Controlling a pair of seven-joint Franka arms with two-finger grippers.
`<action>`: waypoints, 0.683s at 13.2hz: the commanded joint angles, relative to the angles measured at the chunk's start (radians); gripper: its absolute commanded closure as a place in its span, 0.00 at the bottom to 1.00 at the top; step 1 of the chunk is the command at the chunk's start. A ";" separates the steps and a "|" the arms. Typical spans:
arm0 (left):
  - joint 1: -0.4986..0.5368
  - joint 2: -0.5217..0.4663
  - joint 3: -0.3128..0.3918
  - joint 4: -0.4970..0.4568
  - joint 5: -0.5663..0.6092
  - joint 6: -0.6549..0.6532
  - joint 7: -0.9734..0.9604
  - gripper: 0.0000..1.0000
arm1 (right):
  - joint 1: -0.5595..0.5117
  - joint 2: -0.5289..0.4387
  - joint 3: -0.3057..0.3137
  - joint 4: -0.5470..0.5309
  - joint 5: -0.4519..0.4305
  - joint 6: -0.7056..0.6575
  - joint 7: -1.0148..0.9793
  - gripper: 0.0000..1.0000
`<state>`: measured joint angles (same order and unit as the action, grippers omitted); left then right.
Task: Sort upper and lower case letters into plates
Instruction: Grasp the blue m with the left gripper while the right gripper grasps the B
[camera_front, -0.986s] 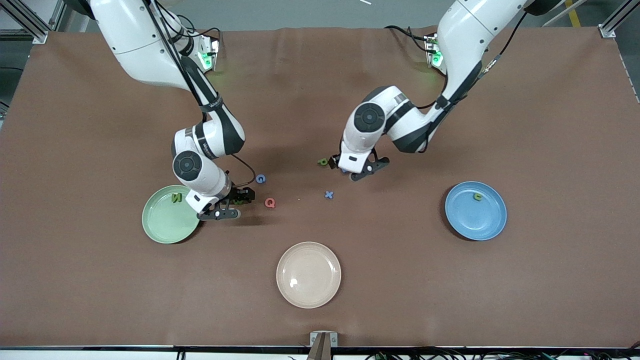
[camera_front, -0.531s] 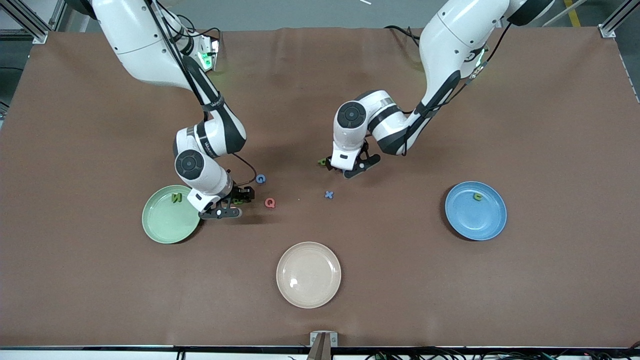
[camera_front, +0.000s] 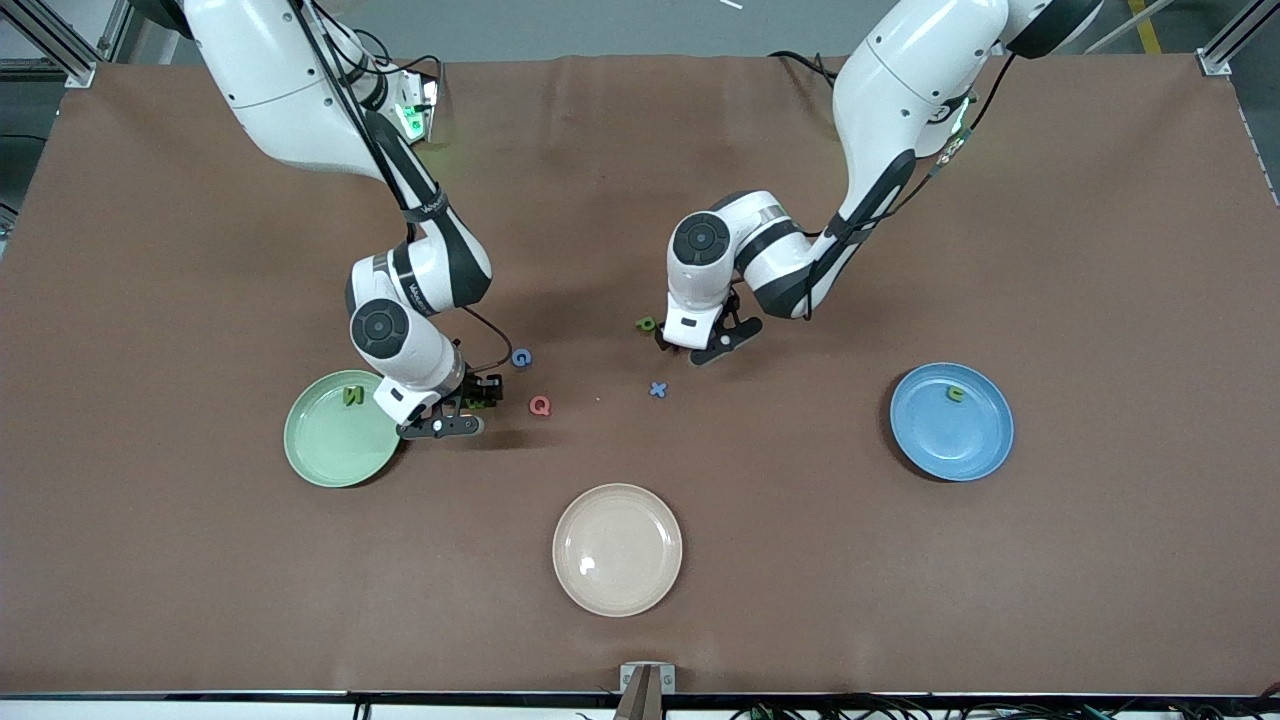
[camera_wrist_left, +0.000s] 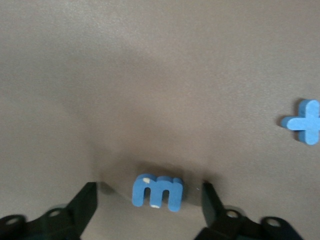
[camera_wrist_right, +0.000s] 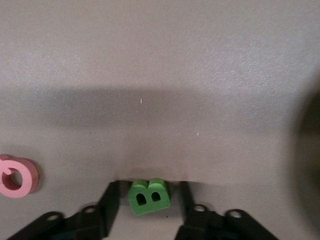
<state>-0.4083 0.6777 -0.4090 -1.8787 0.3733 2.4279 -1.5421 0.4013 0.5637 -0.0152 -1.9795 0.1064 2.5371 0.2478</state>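
Brown matte cloth table (camera_front: 900, 600): round shallow plastic mint green plate (camera_front: 325, 455) at the right arm's end, sky blue plate (camera_front: 935, 450) at the left arm's. Right gripper (camera_wrist_right: 148, 202) down beside the mint plate, fingers narrowly flanking a chunky green letter B (camera_wrist_right: 148, 196), contact uncertain. Left gripper (camera_wrist_left: 149, 199) low mid-table, spread wide around a blue letter m (camera_wrist_left: 157, 191).

Left gripper (camera_wrist_left: 149, 200) low over the brown table (camera_wrist_left: 150, 75), fingers (camera_wrist_left: 85, 202) spread wide with clear gaps either side of a blue lowercase m (camera_wrist_left: 157, 192). The m lies flat on the table between them, touching neither. A blue plus-shaped piece (camera_wrist_left: 304, 121) lies well apart from it, near the frame edge.
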 joint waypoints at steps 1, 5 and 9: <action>-0.015 0.014 0.013 0.019 0.024 0.019 -0.030 0.24 | -0.001 -0.011 -0.002 -0.019 -0.013 0.006 0.010 0.75; -0.015 0.016 0.013 0.021 0.024 0.019 -0.027 0.55 | -0.038 -0.031 -0.002 0.013 -0.011 -0.068 0.004 0.97; -0.015 0.013 0.015 0.021 0.035 0.019 -0.012 0.71 | -0.104 -0.064 -0.003 0.198 -0.013 -0.424 -0.076 0.97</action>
<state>-0.4130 0.6758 -0.4072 -1.8644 0.3753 2.4417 -1.5428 0.3369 0.5263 -0.0300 -1.8410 0.1019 2.2290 0.2252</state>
